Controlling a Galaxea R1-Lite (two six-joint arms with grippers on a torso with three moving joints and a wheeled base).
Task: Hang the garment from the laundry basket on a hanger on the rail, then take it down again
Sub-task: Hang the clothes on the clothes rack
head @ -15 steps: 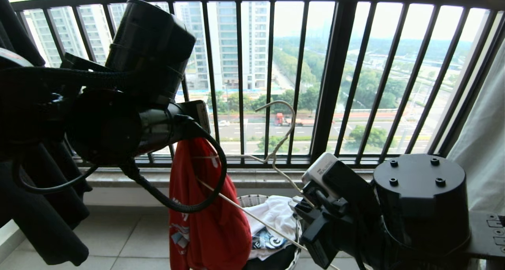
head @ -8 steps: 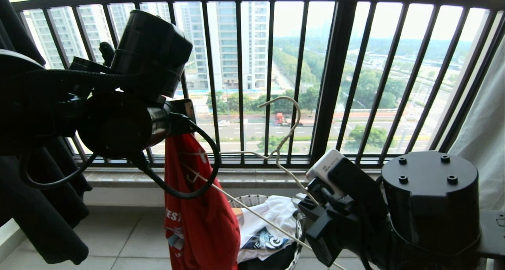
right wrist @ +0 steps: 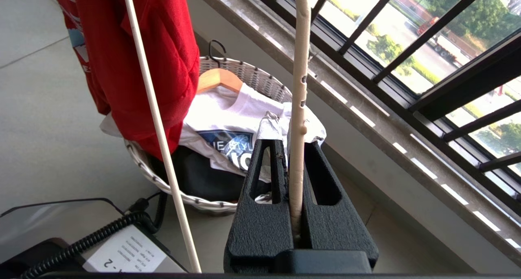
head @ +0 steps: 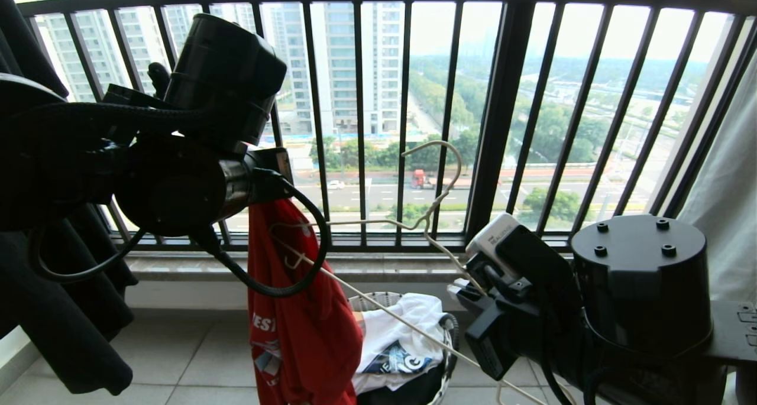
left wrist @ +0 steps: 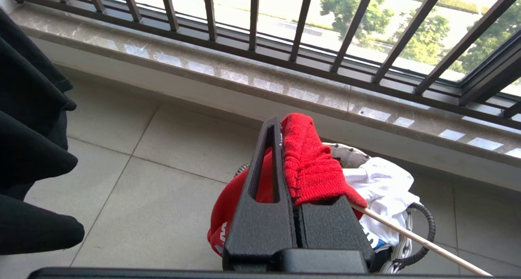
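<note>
Behind white shirt (right wrist: pixel 228 112) in right wrist view, wooden hanger (right wrist: pixel 214 80)

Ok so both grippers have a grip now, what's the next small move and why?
Probably slide the hanger further into the red T-shirt. The left gripper pinches the shirt's collar, the right gripper clamps one hanger arm, and only the far shoulder has entered the fabric, which hangs bunched over the basket.

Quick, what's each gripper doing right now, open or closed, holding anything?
Left gripper: closed on the red T-shirt.
Right gripper: closed on the cream wire hanger.
</note>
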